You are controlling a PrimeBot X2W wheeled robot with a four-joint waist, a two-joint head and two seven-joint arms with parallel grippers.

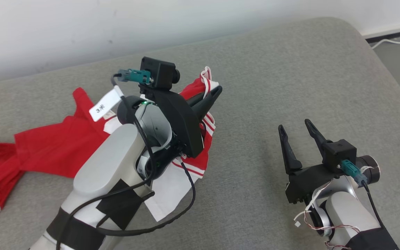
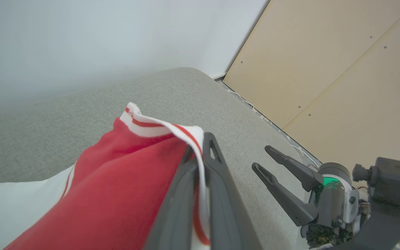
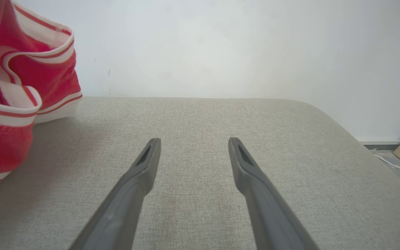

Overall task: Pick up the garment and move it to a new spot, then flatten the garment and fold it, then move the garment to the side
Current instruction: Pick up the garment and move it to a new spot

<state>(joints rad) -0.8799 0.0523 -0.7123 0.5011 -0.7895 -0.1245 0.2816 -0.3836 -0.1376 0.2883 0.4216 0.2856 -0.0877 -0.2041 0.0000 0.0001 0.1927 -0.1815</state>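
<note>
Plainly, the left end effector [image 2: 199, 144] is clamped tight on the striped edge of the red garment [image 1: 47, 149], holding that edge above the grey cushion [image 1: 290, 69]. The right end effector [image 1: 294, 124] hovers alongside, spread wide and empty.

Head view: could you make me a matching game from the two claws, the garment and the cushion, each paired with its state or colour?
Things:
1. left claw
2. right claw
3. garment
4. cushion

States or colours:
A. grey, lying beneath the garment
B. open, holding nothing
C. red with white stripes
D. shut on the garment's striped edge

Pairs: 1-D, 2-B, 3-C, 4-A
</note>
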